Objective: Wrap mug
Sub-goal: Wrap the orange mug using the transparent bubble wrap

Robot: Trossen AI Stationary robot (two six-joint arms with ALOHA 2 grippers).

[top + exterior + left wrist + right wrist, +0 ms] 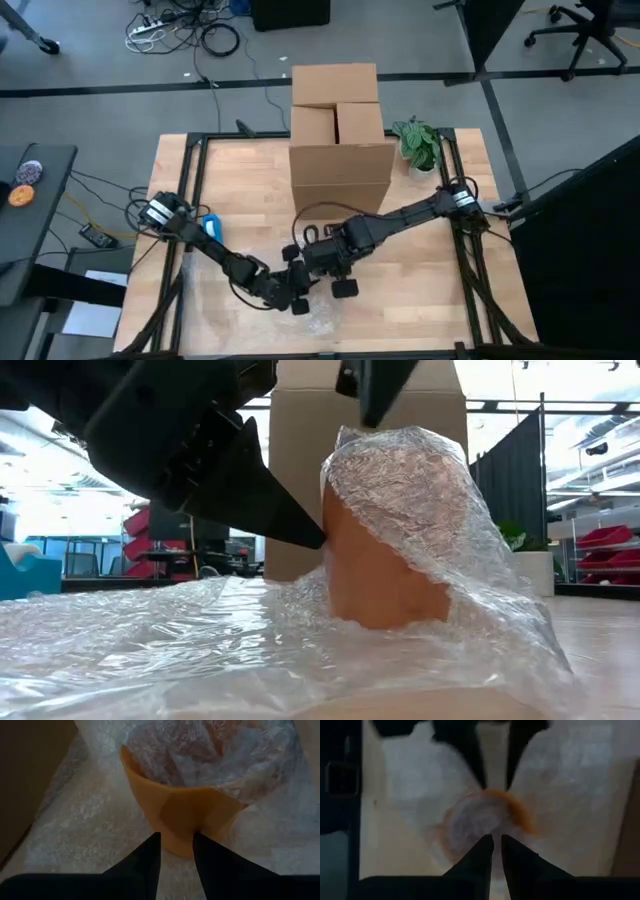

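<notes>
Mug (385, 575), orange, stands mid-frame on bubble wrap (150, 635), half covered. My left gripper (176, 847), narrow, touches its side; right gripper (497, 852), narrow, hovers just above the rim. Next I'd pull wrap around the bare side.

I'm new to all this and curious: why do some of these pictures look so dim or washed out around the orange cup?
Low view: bright room light behind leaves the left gripper a dark silhouette, and the bubble wrap over the mug glints. Left wrist view: dim and soft, the fingers black against the mug. Right wrist view: hazy, the mug a blurred orange ring.
</notes>
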